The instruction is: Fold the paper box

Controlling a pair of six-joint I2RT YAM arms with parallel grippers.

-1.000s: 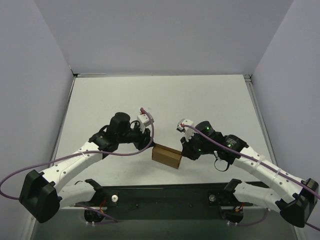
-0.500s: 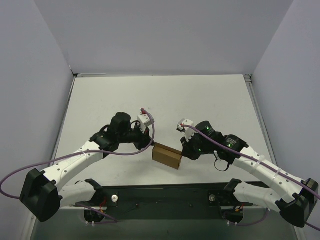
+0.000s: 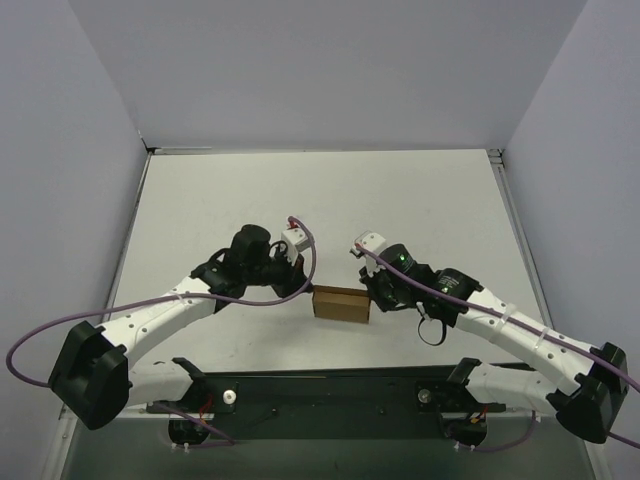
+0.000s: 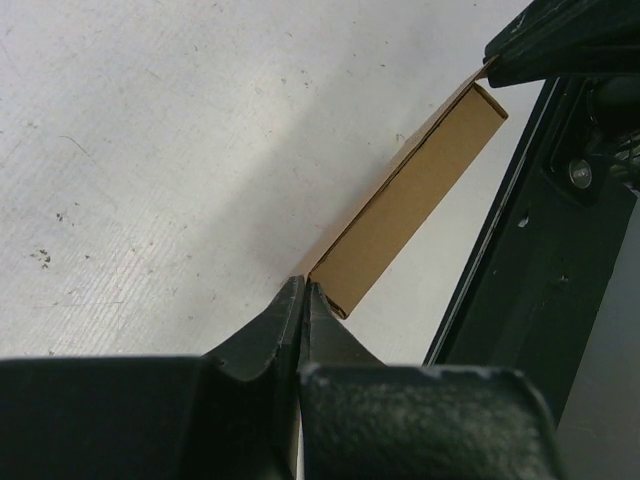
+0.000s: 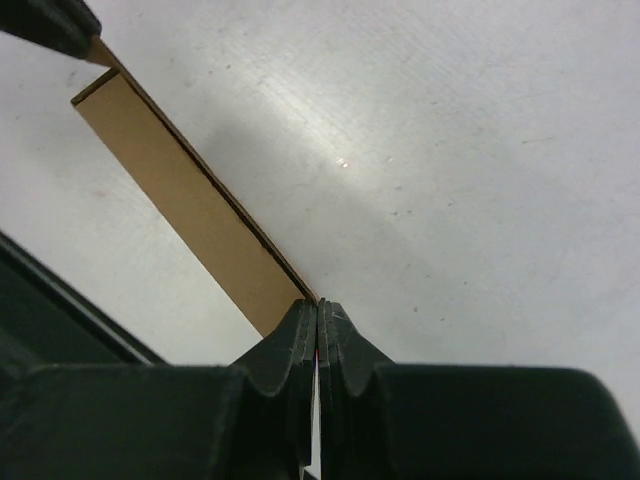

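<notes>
Top external view: paper box [image 3: 341, 303] hangs between the two arms, over the near side of the table [image 3: 300, 200], held at both ends. Left gripper [image 4: 303, 292] has its fingers pinched tight on one end tab. Right gripper [image 5: 318, 306] does the same at the opposite end, probably on a thin flap, contact partly hidden. Box looks light: thin cardboard, stiff along panels, easy to crease or crush. Best gripped at end tabs, not mid-panel. Plain brown, no print or label readable.

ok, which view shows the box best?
Top external. It shows the whole box from above, with its full outline and where it is held above the table. Each wrist view shows only one long side, foreshortened from that arm's end: left wrist, right wrist.
</notes>
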